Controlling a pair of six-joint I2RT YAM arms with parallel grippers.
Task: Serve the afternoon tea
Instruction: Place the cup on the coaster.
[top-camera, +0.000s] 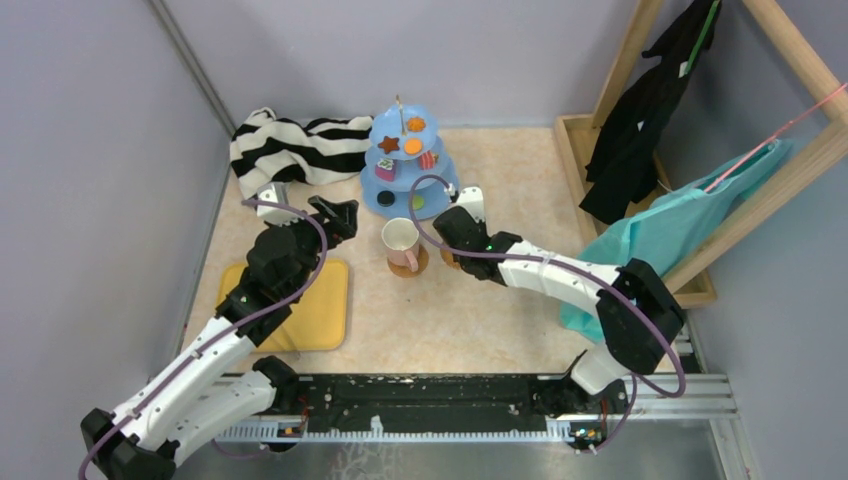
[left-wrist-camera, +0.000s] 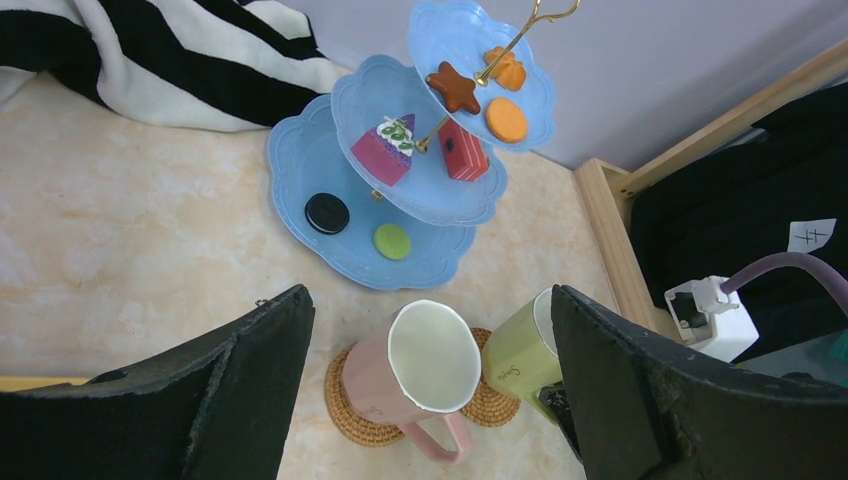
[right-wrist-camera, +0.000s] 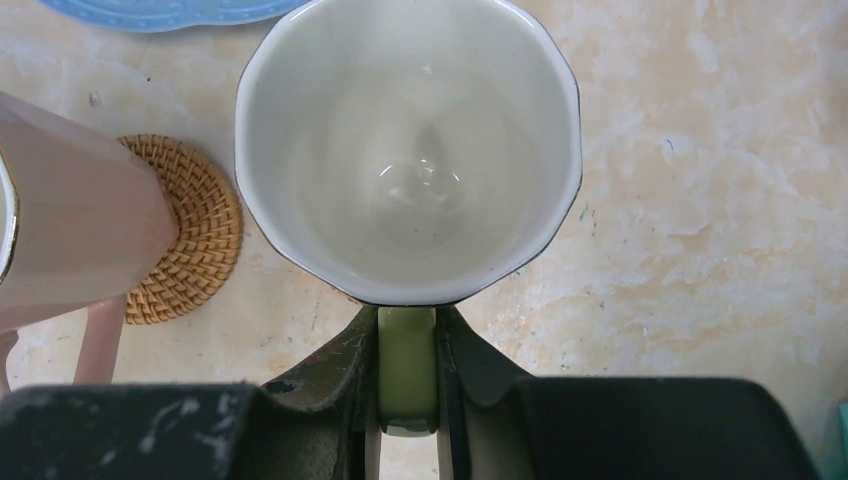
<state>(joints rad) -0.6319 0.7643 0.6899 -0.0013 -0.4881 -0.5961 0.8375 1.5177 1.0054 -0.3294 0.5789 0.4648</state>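
The right hand (right-wrist-camera: 407, 335) clamps the green cup (right-wrist-camera: 410, 150) by its handle, pink cup's coaster (right-wrist-camera: 195, 240) just leftward; left hand (left-wrist-camera: 430, 310) gapes open.

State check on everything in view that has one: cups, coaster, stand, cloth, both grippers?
pink cup: upright, empty, standing on a coaster
cork coaster: flat, under the pink cup
green cup: upright, empty, handle gripped
right gripper: shut on the green cup's handle
left gripper: open, holding nothing
three-tier stand: upright, all tiers stocked
striped cloth: crumpled in a heap
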